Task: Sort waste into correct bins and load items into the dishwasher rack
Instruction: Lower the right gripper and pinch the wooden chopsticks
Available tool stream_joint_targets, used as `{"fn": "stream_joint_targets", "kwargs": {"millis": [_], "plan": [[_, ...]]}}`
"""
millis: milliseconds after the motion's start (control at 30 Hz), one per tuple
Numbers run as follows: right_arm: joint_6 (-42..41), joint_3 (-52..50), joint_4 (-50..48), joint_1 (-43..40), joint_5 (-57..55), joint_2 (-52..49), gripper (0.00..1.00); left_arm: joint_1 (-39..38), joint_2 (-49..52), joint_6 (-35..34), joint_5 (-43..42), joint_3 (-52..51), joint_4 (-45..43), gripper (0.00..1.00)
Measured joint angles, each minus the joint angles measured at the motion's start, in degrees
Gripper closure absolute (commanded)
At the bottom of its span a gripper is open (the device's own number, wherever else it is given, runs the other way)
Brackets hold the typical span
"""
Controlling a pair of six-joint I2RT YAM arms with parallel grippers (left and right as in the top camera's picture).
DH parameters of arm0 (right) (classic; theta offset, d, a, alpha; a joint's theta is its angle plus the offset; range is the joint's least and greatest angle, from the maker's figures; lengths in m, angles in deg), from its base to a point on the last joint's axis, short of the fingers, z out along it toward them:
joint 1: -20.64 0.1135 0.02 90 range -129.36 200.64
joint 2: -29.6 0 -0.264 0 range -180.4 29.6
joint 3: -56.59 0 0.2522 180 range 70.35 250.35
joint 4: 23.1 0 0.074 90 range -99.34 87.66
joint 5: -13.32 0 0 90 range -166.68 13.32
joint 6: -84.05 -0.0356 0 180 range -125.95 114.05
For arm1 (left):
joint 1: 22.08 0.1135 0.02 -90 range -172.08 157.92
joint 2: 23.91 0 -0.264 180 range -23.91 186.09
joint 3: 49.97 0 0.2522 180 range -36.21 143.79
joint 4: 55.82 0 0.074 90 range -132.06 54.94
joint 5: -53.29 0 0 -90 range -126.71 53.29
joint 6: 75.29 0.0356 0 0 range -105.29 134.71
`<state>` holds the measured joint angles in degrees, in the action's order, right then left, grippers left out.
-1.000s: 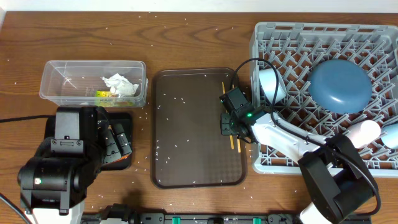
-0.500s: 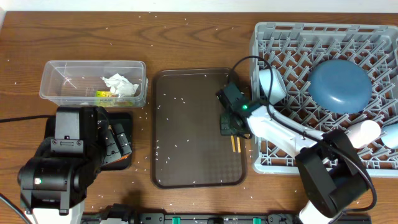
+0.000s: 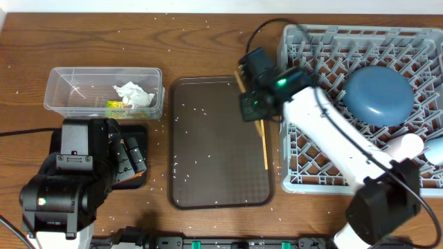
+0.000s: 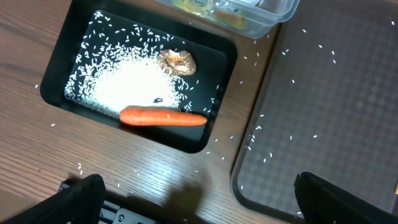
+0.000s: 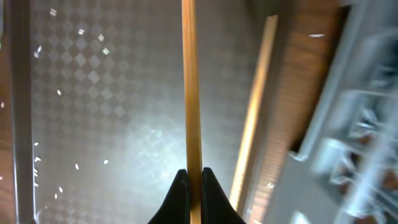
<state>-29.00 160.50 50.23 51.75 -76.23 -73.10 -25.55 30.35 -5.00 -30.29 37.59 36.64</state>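
Observation:
My right gripper (image 5: 191,173) is shut on one wooden chopstick (image 5: 191,87) and holds it above the brown tray's far right corner (image 3: 250,107). The second chopstick (image 3: 264,146) lies along the tray's right edge, beside the grey dishwasher rack (image 3: 297,41). In the rack are the blue plate (image 3: 377,93), a pink cup (image 3: 405,146) and a light-blue cup (image 3: 436,149). The clear tub (image 3: 66,86) holds white tissue (image 3: 133,94) and a yellow-green wrapper (image 3: 116,105). My left gripper (image 4: 211,205) is open above the table, near the black tray (image 4: 56,93) with the carrot (image 4: 163,117), a brown lump (image 4: 176,61) and rice.
The brown serving tray (image 3: 208,173) sits mid-table, sprinkled with rice grains. More grains are scattered over the wooden table. My left arm covers most of the black tray in the overhead view. My right arm crosses the rack's near left part.
My right gripper has risen and moved toward the tray's far right corner with one chopstick in it. The other chopstick has stayed on the tray. The left arm has not moved.

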Motion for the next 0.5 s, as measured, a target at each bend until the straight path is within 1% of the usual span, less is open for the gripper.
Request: {"fn": "stream_joint_targets", "kwargs": {"millis": [333,500], "plan": [[1.0,0.7,10.5,-17.9,-0.1,4.7,0.99,0.0,0.0,0.0,0.0,0.0,0.0,0.02],[3.6,0.1,11.4,-24.0,-0.5,5.0,0.99,0.0,0.0,0.0,0.0,0.0,0.0,0.02]]}}
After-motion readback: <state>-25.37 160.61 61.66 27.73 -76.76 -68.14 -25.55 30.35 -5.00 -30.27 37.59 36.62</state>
